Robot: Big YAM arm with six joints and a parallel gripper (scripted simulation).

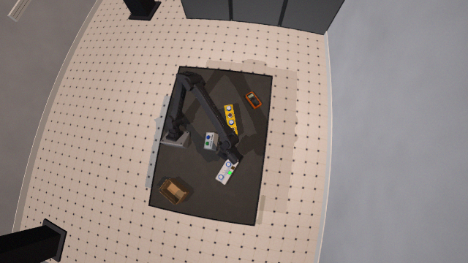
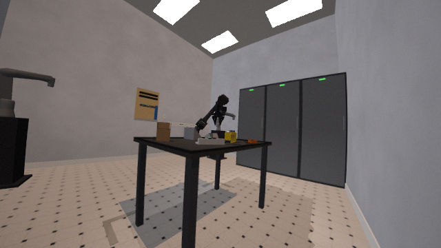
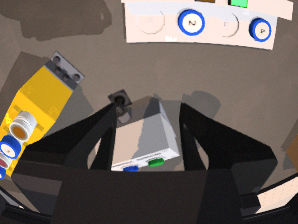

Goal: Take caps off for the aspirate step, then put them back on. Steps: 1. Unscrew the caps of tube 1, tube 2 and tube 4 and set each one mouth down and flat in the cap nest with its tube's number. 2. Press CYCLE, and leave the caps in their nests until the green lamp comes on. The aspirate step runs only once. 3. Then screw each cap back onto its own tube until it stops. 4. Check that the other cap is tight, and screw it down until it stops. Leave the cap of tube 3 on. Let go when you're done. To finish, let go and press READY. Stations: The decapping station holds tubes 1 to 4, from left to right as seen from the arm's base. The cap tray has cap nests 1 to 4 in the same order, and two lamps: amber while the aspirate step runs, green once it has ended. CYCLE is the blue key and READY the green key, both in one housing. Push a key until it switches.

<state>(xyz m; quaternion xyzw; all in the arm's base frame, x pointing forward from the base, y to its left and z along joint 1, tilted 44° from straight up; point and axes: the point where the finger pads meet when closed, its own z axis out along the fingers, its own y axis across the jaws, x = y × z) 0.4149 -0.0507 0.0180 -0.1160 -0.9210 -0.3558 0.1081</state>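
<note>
My gripper (image 3: 148, 110) is open and empty, above the table near the tray. The cap tray (image 1: 224, 180) (image 3: 200, 41) holds blue-rimmed cap 2 (image 1: 228, 164) (image 3: 191, 23) and cap 4 (image 1: 221, 177) (image 3: 260, 30); nests 1 and 3 are empty. Its green lamp (image 1: 229, 172) (image 3: 239, 2) is lit, the amber one (image 1: 232, 167) dark. On the yellow decapping station (image 3: 45, 95) (image 2: 230, 137), tube 1 (image 1: 229, 108) and tube 3 (image 1: 231, 122) (image 3: 9, 147) wear caps. Tube 2 (image 1: 229, 115) and tube 4 (image 3: 22, 126) are uncapped. Cap tightness cannot be seen.
The key housing (image 1: 211, 145) (image 3: 142, 137) with blue CYCLE (image 1: 208, 137) (image 3: 131, 169) and green READY (image 1: 207, 143) (image 3: 156, 162) stands between the arm's base and the tray. An orange meter (image 1: 258, 104) lies beyond the station. A brown open box (image 1: 164, 188) (image 2: 163, 132) stands near a table corner.
</note>
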